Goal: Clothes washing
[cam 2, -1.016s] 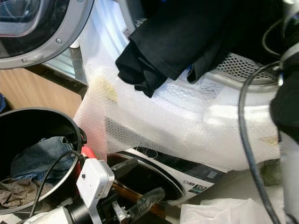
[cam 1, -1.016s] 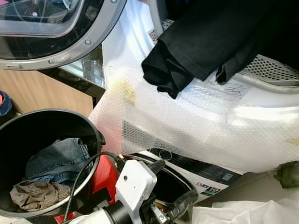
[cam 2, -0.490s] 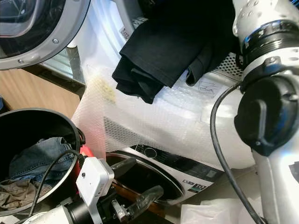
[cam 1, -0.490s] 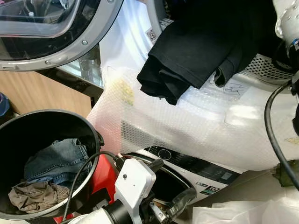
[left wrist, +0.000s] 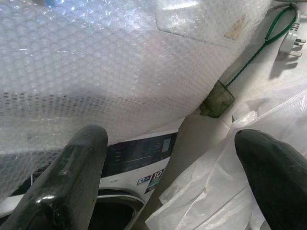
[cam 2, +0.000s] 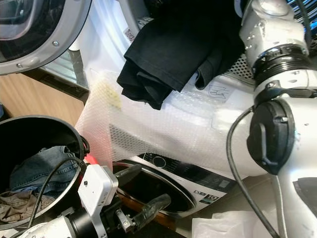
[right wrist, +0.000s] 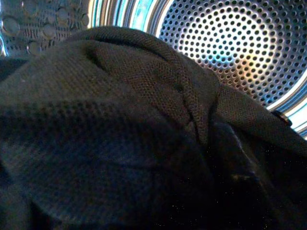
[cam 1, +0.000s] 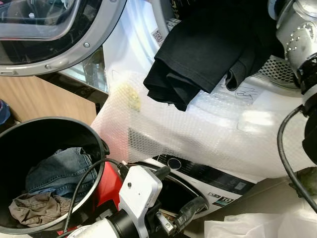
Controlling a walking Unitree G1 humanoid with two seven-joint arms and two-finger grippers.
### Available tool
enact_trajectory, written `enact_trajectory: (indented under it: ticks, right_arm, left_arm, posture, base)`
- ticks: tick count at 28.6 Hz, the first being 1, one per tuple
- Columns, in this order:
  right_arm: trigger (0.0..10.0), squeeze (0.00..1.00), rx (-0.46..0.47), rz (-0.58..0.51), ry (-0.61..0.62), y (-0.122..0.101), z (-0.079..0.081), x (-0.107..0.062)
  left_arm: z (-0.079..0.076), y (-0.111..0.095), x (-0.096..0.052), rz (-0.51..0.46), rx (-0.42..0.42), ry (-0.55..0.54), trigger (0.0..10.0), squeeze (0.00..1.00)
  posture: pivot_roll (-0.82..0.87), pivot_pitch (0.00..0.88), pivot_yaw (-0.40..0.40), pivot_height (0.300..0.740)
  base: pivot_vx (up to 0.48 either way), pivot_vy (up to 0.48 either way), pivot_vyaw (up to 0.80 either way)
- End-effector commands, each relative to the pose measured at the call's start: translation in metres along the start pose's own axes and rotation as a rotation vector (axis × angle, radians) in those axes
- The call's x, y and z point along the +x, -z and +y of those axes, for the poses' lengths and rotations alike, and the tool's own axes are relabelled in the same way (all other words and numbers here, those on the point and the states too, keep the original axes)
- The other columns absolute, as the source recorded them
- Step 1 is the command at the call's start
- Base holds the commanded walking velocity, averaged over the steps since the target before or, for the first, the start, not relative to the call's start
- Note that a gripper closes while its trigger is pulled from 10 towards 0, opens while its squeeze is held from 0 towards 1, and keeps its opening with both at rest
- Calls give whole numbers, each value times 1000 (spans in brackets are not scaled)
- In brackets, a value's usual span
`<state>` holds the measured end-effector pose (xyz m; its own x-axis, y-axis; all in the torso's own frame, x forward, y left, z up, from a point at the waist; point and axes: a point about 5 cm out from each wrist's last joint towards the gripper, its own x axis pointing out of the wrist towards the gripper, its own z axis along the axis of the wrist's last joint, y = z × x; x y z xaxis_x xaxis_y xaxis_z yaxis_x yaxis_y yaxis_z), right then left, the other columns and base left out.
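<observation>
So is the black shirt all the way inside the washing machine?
No. The black shirt is half out: one folded end hangs over the drum's rim onto the bubble wrap.

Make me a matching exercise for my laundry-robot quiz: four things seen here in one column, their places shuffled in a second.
Things:
1. black garment
2. blue jeans
3. bubble wrap
4. left gripper

Places:
A. inside the black bucket
B. spread over the washing machine's front
C. hanging out of the drum opening
D. low, near the control panel

Pairs: 1-C, 2-A, 3-B, 4-D
</observation>
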<state>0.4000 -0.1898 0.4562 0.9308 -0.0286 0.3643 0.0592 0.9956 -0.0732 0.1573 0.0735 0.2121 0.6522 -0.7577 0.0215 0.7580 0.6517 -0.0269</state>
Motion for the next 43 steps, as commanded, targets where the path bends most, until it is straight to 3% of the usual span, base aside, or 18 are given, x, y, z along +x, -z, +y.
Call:
enact_trajectory:
  ticks: [1,6,10,24,29,34,41,42,43]
  right_arm:
    - [10000,1000,-13,8,33,-2,-19,-2]
    - [10000,1000,-20,0,82,-5,-34,-5]
    - [10000,1000,-22,-1,87,-6,-36,-6]
    - [10000,1000,-68,56,-21,-3,-35,-8]
    - [10000,1000,-145,72,-84,-3,-41,-12]
    - [10000,1000,-163,46,-94,-8,-55,-18]
    - [10000,1000,-205,31,-139,-11,-59,-28]
    - [10000,667,-227,51,-158,-8,-60,-32]
    - [10000,0,-236,56,-153,-7,-60,-34]
  left_arm:
    - [-3,2,1,14,-15,28,10000,0]
    - [0,2,3,9,-5,30,10000,0]
    - [2,1,5,4,-1,37,10000,0]
    - [5,-2,8,-8,41,45,10000,0]
    - [5,-2,9,-8,45,48,10000,0]
    - [7,-2,10,-11,54,49,10000,0]
    - [10,-2,11,-8,63,59,10000,0]
    - [11,-2,11,-7,65,61,10000,0]
    - [11,-2,11,-8,67,63,10000,0]
  posture:
    - [33,190,-216,740]
    - [24,169,-208,740]
    - [19,158,-204,740]
    - [26,128,-205,740]
    - [26,119,-206,740]
    - [23,113,-200,740]
    - [7,115,-181,740]
    - [5,116,-177,740]
    - [-2,116,-172,740]
  base:
    - [0,0,0]
    - [0,0,0]
    - [0,0,0]
    - [0,0,0]
    - [0,0,0]
    - [0,0,0]
    - [0,0,0]
    - [0,0,0]
    - [0,0,0]
